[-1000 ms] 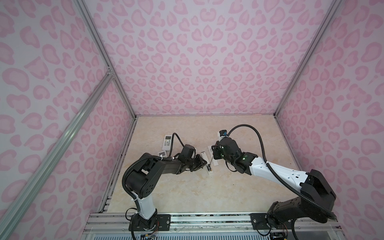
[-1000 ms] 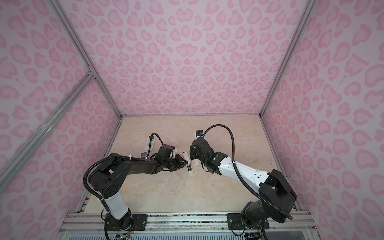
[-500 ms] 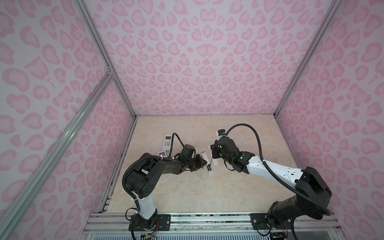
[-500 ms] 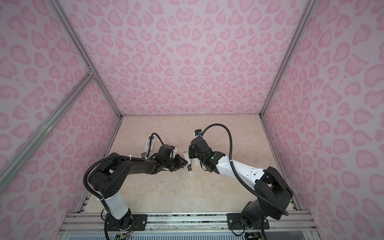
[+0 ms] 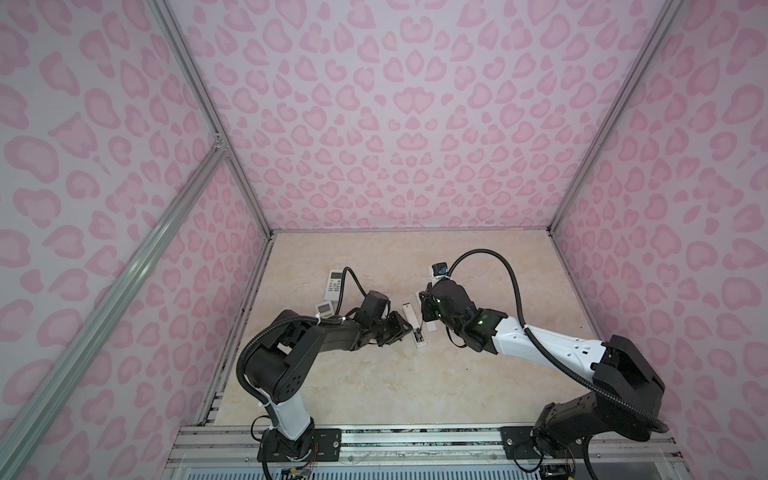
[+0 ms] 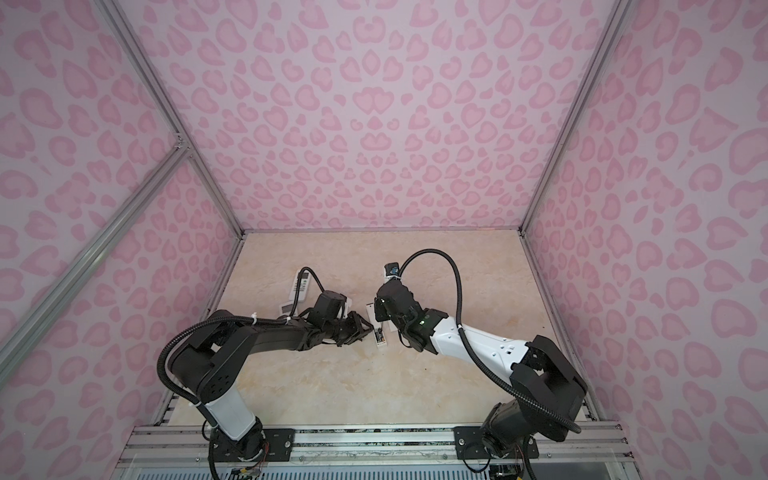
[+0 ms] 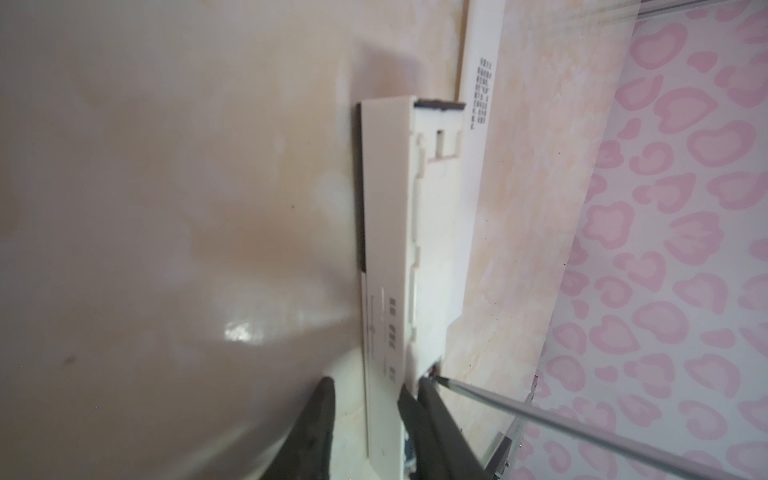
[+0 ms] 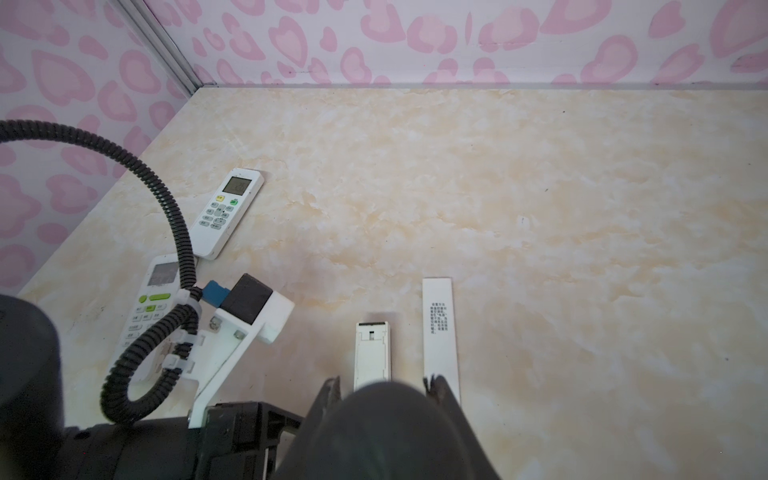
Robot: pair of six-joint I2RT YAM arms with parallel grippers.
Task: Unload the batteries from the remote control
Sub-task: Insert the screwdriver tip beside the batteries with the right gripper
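Inspecting the tabletop (image 5: 457, 374), we find a slim white remote (image 8: 372, 353) lying back-up near the centre with its battery compartment (image 5: 419, 337) uncovered at the end nearer the arm bases. The left claw (image 7: 370, 386) straddles that end. Its jaws stand spread, with one finger (image 7: 415, 411) against the remote's edge and a visible gap at the other.

The right claw (image 8: 384, 382) is pinched on the dark, rounded handle of a screwdriver (image 7: 540, 415). In the left wrist view the thin metal shaft slants in and its tip touches the remote at the mouth of the compartment.

We cannot make out the batteries themselves. In both top views the compartment shows dark contents, too small to identify, and the wrist views hide its inside.

A long white cover strip (image 8: 440, 332) with printed text lies flat just beside the slim remote and parallel to it. Two larger remotes with screens (image 8: 228, 212) lie well apart from it towards the left wall, the nearer one partly behind the left arm's cable (image 8: 183, 249).
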